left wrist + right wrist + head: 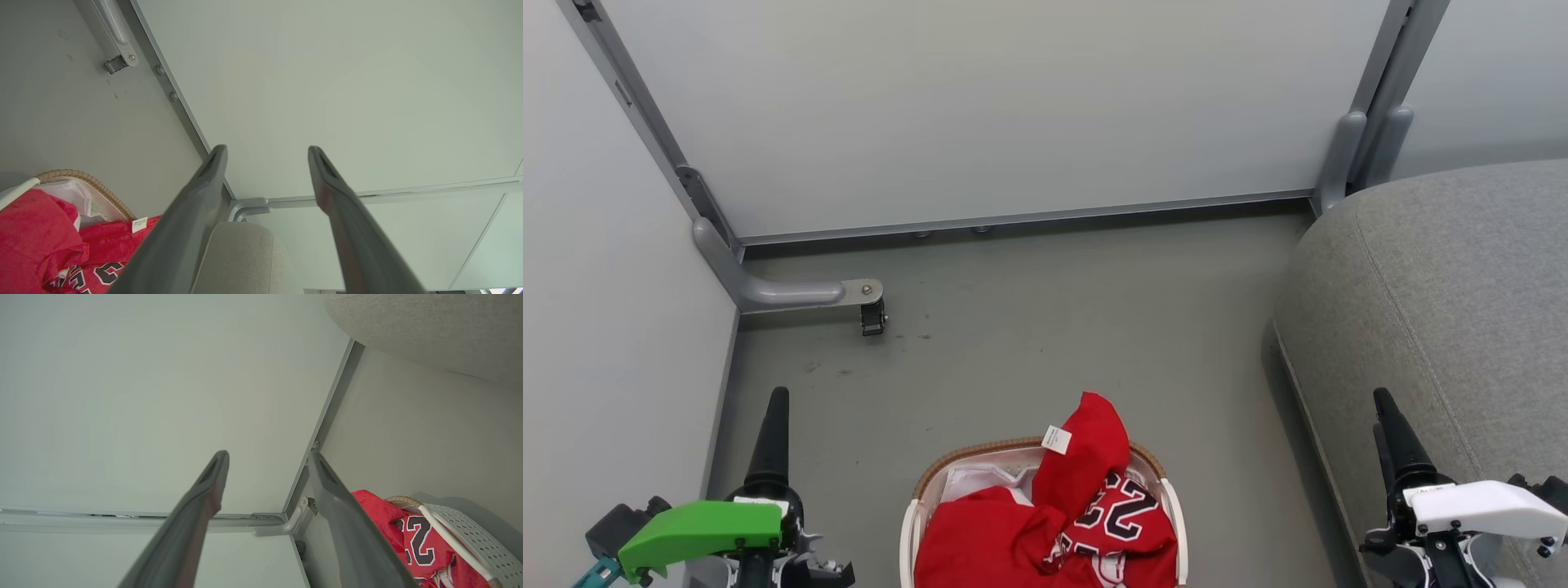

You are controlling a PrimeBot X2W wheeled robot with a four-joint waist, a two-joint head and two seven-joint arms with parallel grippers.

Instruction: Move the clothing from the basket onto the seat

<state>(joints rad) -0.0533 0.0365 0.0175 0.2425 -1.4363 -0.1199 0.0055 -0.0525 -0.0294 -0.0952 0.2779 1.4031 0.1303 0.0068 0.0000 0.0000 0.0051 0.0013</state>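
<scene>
**A:** What lies in front of the robot?

**B:** From its head, looking down, there is a grey floor (pixel 1054 327) with pale wall panels behind it. Low in the middle sits an oval white basket (pixel 908 531) with a brown woven rim. The clothing (pixel 1005 535) is red with white trim and lies heaped inside the basket. A black number (pixel 1127 508) "23" faces up. One red fold stands above the rim and carries a small white label (pixel 1057 439). The seat (pixel 1445 286), a large grey cushion, is on the robot's right, apart from the basket. No garment is on it.

**A:** And the claws?

**B:** The left claw (pixel 265 148) is spread wide with nothing between its fingers. The right claw (pixel 267 454) is the same. One sits on each side of the basket, and neither touches anything.

**A:** How should the first pick go?

**B:** My judgement is that the job is at its very start, with the reach to come. The raised fold looks like the easiest target. The right claw is nearer the seat, so it seems the natural choice. It should come down from above with its fingers astride the fold. It should bite deep enough to hold, but take only red cloth and not the white lining (pixel 980 478) underneath. It should then lift straight up until the hem clears the rim, because a light basket could drag or tip. The garments look tangled, so two may rise together.
</scene>
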